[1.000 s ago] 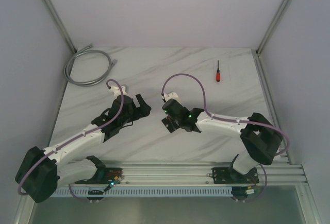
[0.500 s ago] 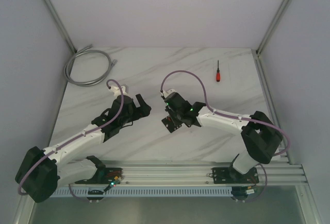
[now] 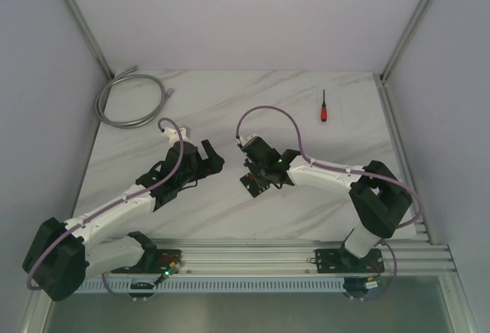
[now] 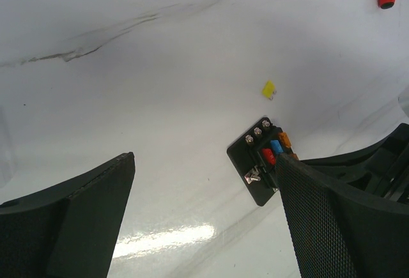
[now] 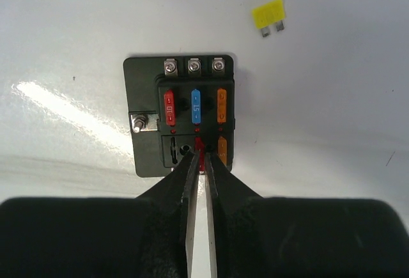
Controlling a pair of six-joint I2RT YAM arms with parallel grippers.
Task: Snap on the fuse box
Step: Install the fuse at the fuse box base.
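Note:
The fuse box [image 5: 146, 144] is a flat black block lying on the white marble table; it also shows in the top view [image 3: 246, 185] and the left wrist view [image 4: 250, 169]. Its upper row holds a red, a blue [image 5: 195, 107] and an orange fuse, and the lower row holds an orange one. My right gripper [image 5: 202, 156] stands right over the box, shut on a small red fuse [image 5: 200, 145] at the lower middle slot. My left gripper [image 4: 204, 220] is open and empty, hovering left of the box. A loose yellow fuse [image 5: 268, 15] lies beyond the box.
A red-handled screwdriver [image 3: 325, 108] lies at the far right of the table. A coiled grey cable [image 3: 130, 97] lies at the far left corner. Metal frame posts and white walls close in the table on three sides.
My right wrist has swung up and towards the far left over the fuse box, while its fingertips stayed at the box. The left arm has barely moved.

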